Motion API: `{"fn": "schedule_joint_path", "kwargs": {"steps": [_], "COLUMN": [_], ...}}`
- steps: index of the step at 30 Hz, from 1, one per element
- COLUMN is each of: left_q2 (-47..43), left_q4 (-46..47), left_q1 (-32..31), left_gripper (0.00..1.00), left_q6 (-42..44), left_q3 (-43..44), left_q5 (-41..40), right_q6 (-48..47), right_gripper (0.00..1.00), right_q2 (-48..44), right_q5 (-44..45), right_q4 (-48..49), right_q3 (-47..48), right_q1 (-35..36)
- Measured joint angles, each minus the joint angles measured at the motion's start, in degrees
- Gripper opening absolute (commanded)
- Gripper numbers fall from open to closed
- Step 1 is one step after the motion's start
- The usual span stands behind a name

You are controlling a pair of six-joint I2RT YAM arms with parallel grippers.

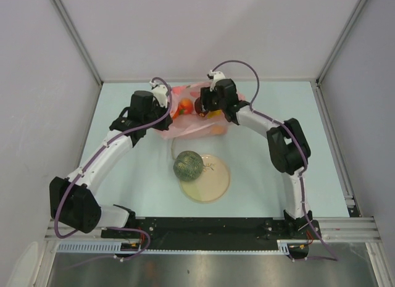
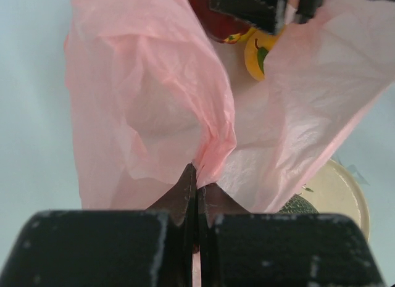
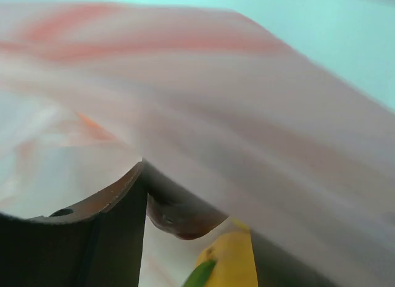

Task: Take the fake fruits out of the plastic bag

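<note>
Left end effector (image 2: 197,187) pinched tight on plastic bag (image 2: 154,102) film at worktop (image 1: 142,176) 12 o'clock, propping the mouth open. Right end effector (image 1: 202,108) is inside by the apple (image 2: 213,24), partly open; can't tell if it has a grip. Melon (image 1: 187,165) is out, on plate (image 1: 216,188) at bag's 6 o'clock.

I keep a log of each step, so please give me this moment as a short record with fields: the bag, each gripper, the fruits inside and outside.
plastic bag: pink, translucent, far middle of the table
left gripper: shut on a fold of the bag
right gripper: in the bag's mouth, beside the dark red apple; grip unclear
yellow fruit: in the bag, next to the apple
melon: out of the bag, on the far-left part of the cream plate
</note>
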Motion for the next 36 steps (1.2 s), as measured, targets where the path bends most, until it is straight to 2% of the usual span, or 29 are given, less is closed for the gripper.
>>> {"fn": "schedule_joint_path", "kwargs": {"steps": [7,14,25,29,36], "left_q2": [1.46,1.57,1.60,1.64,2.03], "left_q4": [1.86,2.05,2.29,2.29,2.29], "left_q1": [0.00,0.00,0.00,0.00,0.00], "left_gripper": [0.00,0.00,0.00,0.00,0.00], "left_q6": [-0.09,-0.13,-0.15,-0.20,-0.33], "left_q3": [0.83,1.38,1.57,1.66,3.28], "left_q5": [0.90,1.22,1.25,1.29,1.53], "right_q6": [-2.08,-5.73,-19.87,-24.17,-25.81], "right_gripper": [0.25,0.25,0.24,0.25,0.27], "right_q2": [-18.47,-30.88,-46.58,-49.83,-47.41], "right_q5": [-5.09,-9.88,-20.02,-20.72,-21.31], "right_q4": [1.66,1.73,-12.79,-15.74,-15.26], "right_q3": [-7.30,-14.19,-30.08,-36.22,-41.62], "right_q1": [0.74,4.02,7.61,8.37,9.46]}}
